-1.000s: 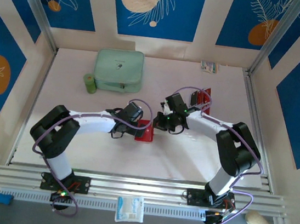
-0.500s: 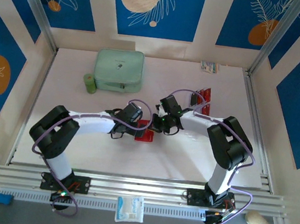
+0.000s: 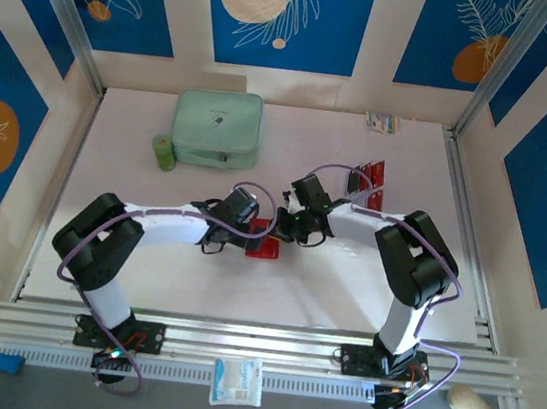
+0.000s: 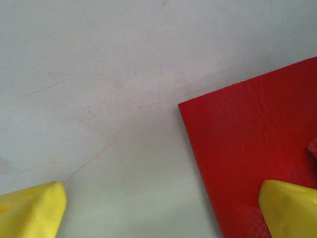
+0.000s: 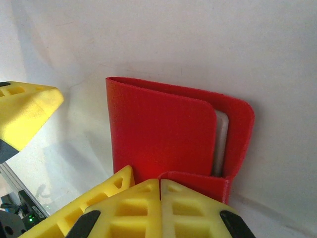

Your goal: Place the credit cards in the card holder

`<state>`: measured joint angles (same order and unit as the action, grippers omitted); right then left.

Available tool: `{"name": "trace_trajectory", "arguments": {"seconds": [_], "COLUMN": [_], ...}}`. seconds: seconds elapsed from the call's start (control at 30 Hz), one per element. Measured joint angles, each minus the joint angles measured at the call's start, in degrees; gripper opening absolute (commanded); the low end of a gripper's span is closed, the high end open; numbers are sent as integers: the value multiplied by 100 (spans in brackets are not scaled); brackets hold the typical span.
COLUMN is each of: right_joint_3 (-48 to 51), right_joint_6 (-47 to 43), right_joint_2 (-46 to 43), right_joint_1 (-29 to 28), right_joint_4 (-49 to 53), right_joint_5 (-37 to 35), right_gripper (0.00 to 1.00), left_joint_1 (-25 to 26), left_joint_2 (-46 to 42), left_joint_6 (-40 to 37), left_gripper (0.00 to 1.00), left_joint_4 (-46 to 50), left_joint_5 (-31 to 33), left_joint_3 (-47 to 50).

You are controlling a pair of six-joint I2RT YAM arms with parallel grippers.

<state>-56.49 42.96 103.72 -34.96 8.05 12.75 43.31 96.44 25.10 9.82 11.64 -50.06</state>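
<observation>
**Top view.** The wallet [image 3: 266,247] lies flat on the white table [image 3: 344,284], just left of frame centre, between the two grippers. The left gripper [image 3: 255,234] reaches it from the left. The right gripper [image 3: 284,229] meets it from the upper right. The cards [image 3: 374,170], red with a dark band, sit right of centre in the upper half, well apart from the wallet. A mint-green case [image 3: 217,129] lies at upper left, with a small green cylinder [image 3: 164,153] just beside its left edge.

**Left wrist view.** The jaws of the left gripper [image 4: 161,213] stand wide apart. One yellow fingertip [image 4: 30,210] is at lower left over bare table. The other is at lower right, over the wallet [image 4: 247,144], whose corner points toward frame centre.

**Right wrist view.** The fingers of the right gripper [image 5: 160,196] are pressed together at bottom centre, against the near edge of the wallet [image 5: 158,129]. The wallet is folded but slightly ajar, and a pale inner sleeve [image 5: 221,141] shows along its right side. A narrow red flap [image 5: 195,182] sits just behind the fingertips. Whether the closed fingers pinch it cannot be told.
</observation>
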Motion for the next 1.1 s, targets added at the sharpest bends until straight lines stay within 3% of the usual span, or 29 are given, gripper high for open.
{"name": "trace_trajectory", "arguments": {"seconds": [0.47,1.1], "right_joint_3": [592,682], "right_joint_6": [149,251], "right_joint_2": [-195,-216], "right_joint_1": [-33,-28], "right_joint_4": [-868,-1040], "right_joint_5": [-68,-44], "right_gripper": [0,0], "left_joint_1": [9,9], "left_joint_2": [-4,-179], "left_joint_6": [0,7], "left_gripper": [100,100], "left_joint_4": [-33,120], "left_joint_5": [2,42], "left_joint_3": [9,111]}}
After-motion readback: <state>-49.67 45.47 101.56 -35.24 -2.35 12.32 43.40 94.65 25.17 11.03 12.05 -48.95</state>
